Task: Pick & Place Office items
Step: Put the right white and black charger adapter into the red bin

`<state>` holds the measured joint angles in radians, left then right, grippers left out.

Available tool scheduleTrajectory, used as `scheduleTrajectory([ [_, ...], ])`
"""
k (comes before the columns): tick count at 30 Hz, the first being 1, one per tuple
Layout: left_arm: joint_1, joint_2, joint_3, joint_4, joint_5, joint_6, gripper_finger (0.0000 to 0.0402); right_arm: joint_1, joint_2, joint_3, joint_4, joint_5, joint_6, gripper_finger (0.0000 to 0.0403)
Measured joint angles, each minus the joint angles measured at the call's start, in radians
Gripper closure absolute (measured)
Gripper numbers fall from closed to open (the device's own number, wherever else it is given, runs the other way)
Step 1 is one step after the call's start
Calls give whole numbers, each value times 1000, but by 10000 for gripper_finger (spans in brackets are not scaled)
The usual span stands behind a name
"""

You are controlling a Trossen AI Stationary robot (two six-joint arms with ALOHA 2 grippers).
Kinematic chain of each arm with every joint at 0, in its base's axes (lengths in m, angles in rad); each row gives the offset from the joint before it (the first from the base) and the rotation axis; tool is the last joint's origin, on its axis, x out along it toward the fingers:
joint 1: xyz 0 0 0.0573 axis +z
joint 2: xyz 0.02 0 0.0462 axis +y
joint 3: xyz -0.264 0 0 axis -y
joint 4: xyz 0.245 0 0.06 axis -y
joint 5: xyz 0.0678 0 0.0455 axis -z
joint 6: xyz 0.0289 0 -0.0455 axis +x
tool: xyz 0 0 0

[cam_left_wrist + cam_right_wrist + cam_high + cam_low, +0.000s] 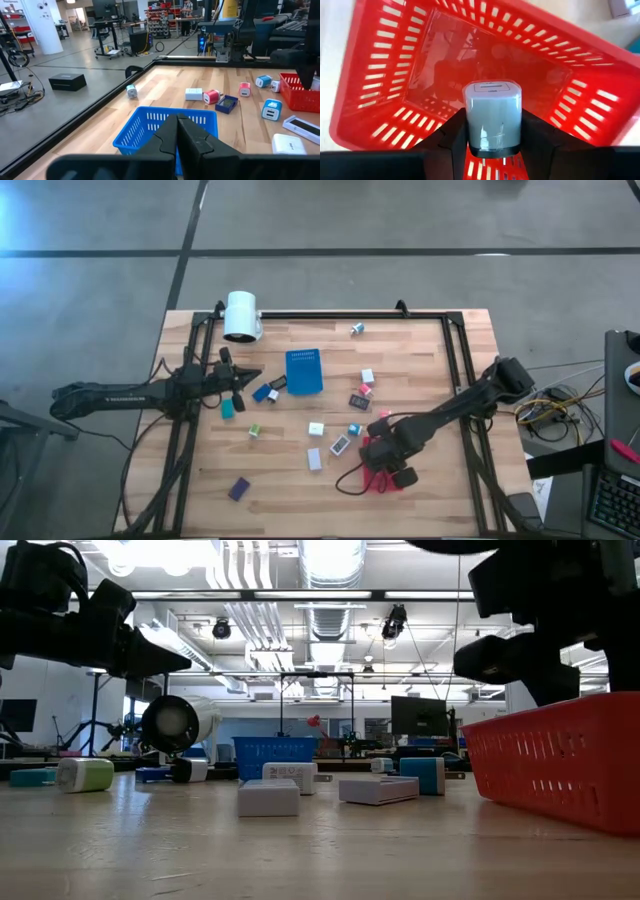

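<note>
- The right gripper (492, 145) has its jaws clenched on a white block (493, 117), held upright between the two dark fingers (454, 137).
- That block hangs directly over the open red tray (385, 75), with the tray's slotted floor showing behind it; whether it touches the floor cannot be told.
- From above, the right gripper (385, 455) sits over the red tray (378, 480) near the front edge of the wooden surface (290, 500), right of centre.
- The left gripper (177, 137) has its jaws pressed together on nothing, raised above the surface and pointed toward the blue tray (145, 130).
- In the high view the left gripper (240, 385) lies at the left side, just left of the blue tray (304, 372).
- The other office items lie loose on the surface: a teal piece (227, 409) and a green-and-white one (255, 431) near the left gripper, a purple block (238, 489) toward the front left, white pieces (316, 429) mid-surface, and pink-red ones (366, 390) right of the blue tray.
- A white mug lies on its side at the back left.
</note>
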<state>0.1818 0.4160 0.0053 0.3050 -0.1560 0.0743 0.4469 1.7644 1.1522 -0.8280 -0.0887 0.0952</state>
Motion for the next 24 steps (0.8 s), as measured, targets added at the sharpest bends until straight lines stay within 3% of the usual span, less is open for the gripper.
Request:
scheduleTrajectory([
  [24, 0, 0, 0, -3, -2, 0, 390, -2, 37, -5, 76, -47, -46, 271],
])
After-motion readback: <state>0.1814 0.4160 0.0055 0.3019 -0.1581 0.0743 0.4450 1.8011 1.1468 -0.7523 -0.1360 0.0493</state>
